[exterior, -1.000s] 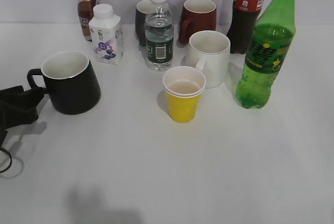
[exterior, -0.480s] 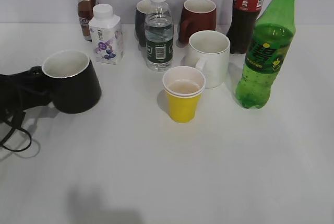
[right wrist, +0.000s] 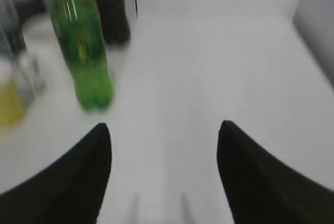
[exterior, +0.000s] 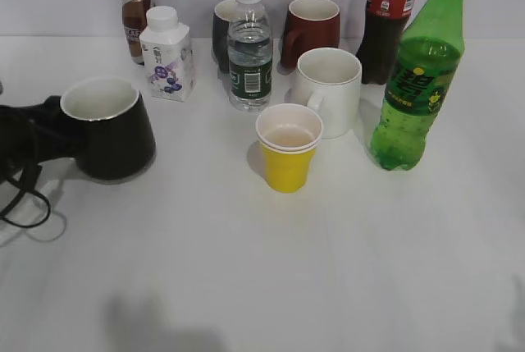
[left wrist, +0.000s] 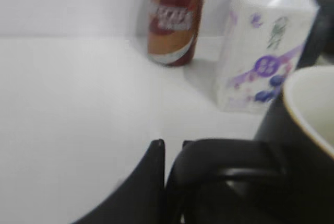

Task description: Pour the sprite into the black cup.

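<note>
The black cup (exterior: 111, 143) stands at the left of the table, its off-white inside showing; in the left wrist view its wall (left wrist: 308, 145) fills the right edge. My left gripper (exterior: 39, 122) is shut on the cup's loop handle (left wrist: 224, 161), with one finger (left wrist: 156, 156) pressed against the handle's outer side. The sprite (exterior: 414, 81), a tall green bottle with its cap on, stands upright at the right; it also shows blurred in the right wrist view (right wrist: 83, 46). My right gripper (right wrist: 164, 130) is open and empty, well short of the sprite, and is out of the exterior view.
A yellow paper cup (exterior: 287, 155) and a white mug (exterior: 328, 89) stand in the middle. Behind them are a water bottle (exterior: 249, 48), a cola bottle (exterior: 390, 24), a dark red mug (exterior: 312, 30), a small dark mug (exterior: 221, 32), a milk carton (exterior: 168, 57) and a brown bottle (exterior: 134, 7).
My left gripper has moved in from the left edge onto the black cup's handle and shut on it. The cup has shifted slightly left. The sprite has not moved.
</note>
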`<state>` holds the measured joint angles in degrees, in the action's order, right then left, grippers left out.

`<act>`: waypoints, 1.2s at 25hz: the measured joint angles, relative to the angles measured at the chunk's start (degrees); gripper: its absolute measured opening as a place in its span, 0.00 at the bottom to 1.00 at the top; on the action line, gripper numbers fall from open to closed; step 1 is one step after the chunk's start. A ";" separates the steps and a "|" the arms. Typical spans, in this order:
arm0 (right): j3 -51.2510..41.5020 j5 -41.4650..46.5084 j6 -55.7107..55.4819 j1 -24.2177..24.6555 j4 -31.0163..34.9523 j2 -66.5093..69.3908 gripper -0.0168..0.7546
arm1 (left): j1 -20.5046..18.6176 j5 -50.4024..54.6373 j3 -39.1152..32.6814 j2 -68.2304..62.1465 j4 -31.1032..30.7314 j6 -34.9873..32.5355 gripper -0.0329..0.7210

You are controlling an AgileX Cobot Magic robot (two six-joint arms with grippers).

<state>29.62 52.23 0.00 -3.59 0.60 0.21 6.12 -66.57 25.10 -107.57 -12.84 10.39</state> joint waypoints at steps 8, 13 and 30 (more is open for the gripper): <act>-2.44 -41.89 4.27 0.00 0.58 16.55 0.63 | 0.00 0.34 0.00 10.28 -4.39 -0.16 0.13; -6.06 -61.97 4.39 0.00 0.94 31.82 0.63 | 0.00 1.54 0.00 15.87 -6.89 -0.16 0.13; -11.29 -86.52 -5.79 -15.12 -11.36 70.59 0.89 | 0.00 4.41 -0.05 18.99 -9.31 -0.16 0.13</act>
<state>18.33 -34.29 -5.79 -18.72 -10.75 70.79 6.12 -62.16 25.05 -88.58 -22.16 10.22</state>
